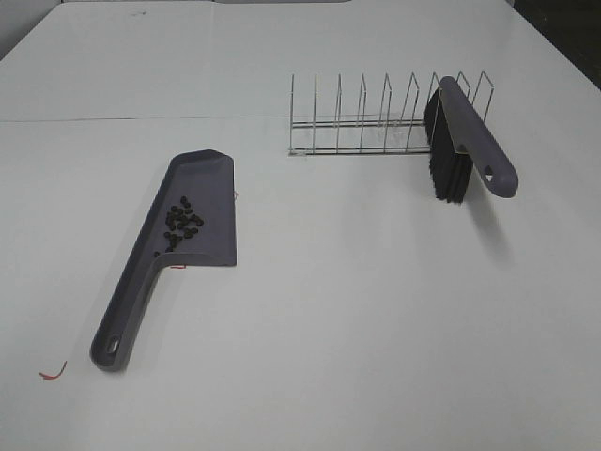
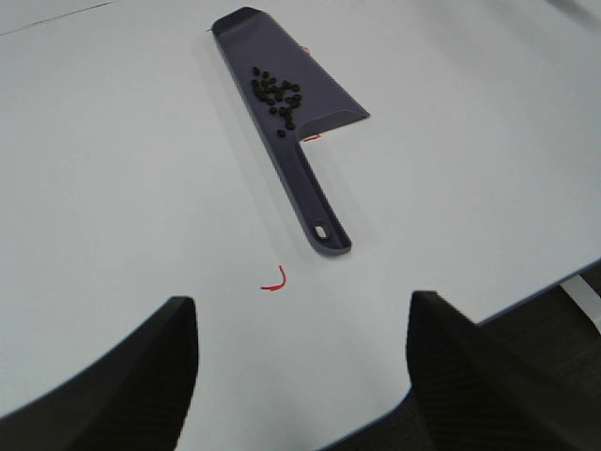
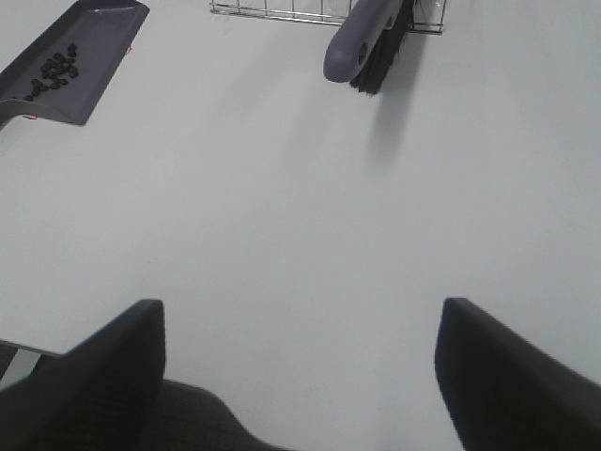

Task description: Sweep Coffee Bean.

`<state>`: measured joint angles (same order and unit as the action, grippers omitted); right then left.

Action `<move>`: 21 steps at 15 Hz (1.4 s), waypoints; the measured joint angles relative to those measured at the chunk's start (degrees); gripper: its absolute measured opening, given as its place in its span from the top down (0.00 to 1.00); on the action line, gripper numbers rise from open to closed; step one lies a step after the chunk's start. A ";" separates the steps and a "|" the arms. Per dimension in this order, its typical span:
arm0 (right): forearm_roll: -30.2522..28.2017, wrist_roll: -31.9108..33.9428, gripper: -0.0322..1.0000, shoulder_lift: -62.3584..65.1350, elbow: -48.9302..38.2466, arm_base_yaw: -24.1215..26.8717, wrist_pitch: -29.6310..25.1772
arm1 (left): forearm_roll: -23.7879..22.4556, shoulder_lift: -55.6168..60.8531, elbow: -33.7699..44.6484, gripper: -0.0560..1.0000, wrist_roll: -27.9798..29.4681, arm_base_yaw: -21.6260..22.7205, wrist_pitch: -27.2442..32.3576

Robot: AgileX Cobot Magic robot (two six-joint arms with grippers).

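Note:
The coffee beans (image 1: 183,224) lie in a loose cluster inside a grey-purple dustpan (image 1: 205,178), which rests flat on the white table at the left. The left wrist view shows the beans (image 2: 277,94) and the dustpan (image 2: 315,202) well ahead of my left gripper (image 2: 300,376). That gripper is open and empty. A brush (image 1: 477,141) with black bristles leans on a wire rack (image 1: 357,122) at the back right. My right gripper (image 3: 300,376) is open with nothing in it, far short of the brush (image 3: 349,49) and the beans (image 3: 54,70). Neither gripper shows in the exterior high view.
A small red mark (image 1: 53,373) sits on the table near the end of the dustpan's handle (image 1: 117,329). The table's near edge runs low down in the wrist views. White table stretches between the dustpan and the rack.

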<state>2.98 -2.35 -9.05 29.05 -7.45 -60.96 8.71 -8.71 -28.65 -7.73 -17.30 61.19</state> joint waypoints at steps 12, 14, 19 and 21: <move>0.00 0.00 0.32 0.00 0.00 0.17 0.06 | 0.00 8.88 0.00 0.39 0.00 15.36 -0.11; 0.29 0.00 0.32 0.00 0.00 3.27 0.06 | 0.00 8.88 0.00 0.39 0.00 15.36 -0.11; 0.69 0.06 0.32 1.43 0.00 7.68 0.17 | 0.00 8.88 0.00 0.39 0.00 15.36 -0.11; 0.86 0.06 0.32 5.61 0.00 7.68 0.23 | 0.00 8.88 0.00 0.39 0.00 15.36 -0.11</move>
<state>3.84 -2.29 -3.44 29.05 0.23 -60.73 8.71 0.17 -28.65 -7.73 -1.95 61.08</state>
